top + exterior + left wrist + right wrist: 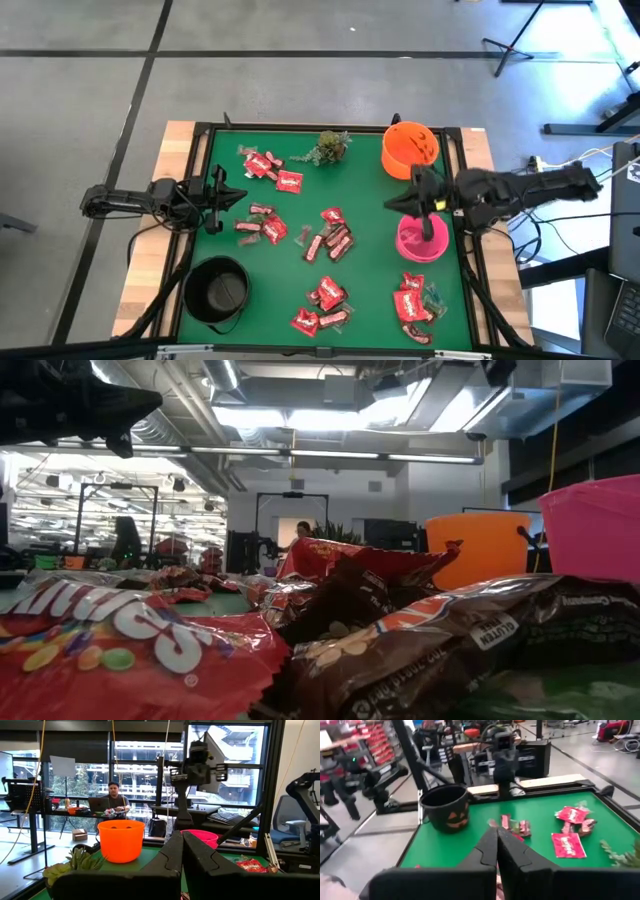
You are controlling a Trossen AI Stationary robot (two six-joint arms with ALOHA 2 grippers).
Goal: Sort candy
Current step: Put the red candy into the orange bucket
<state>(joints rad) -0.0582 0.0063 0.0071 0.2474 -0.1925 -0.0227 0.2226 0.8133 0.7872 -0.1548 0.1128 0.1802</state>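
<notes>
Many pieces of candy [322, 243] lie scattered in loose clusters over the green table [360, 190], none of them in the 3 bowls: the orange bowl [410, 150] at the far right, the pink bowl [420, 240] just in front of it, and the black bowl [216, 290] at the near left. The left gripper [236, 197] hangs at the table's left edge with its fingers pressed together, holding nothing. The right gripper [392, 205] hangs between the orange and pink bowls, likewise closed tight and empty.
</notes>
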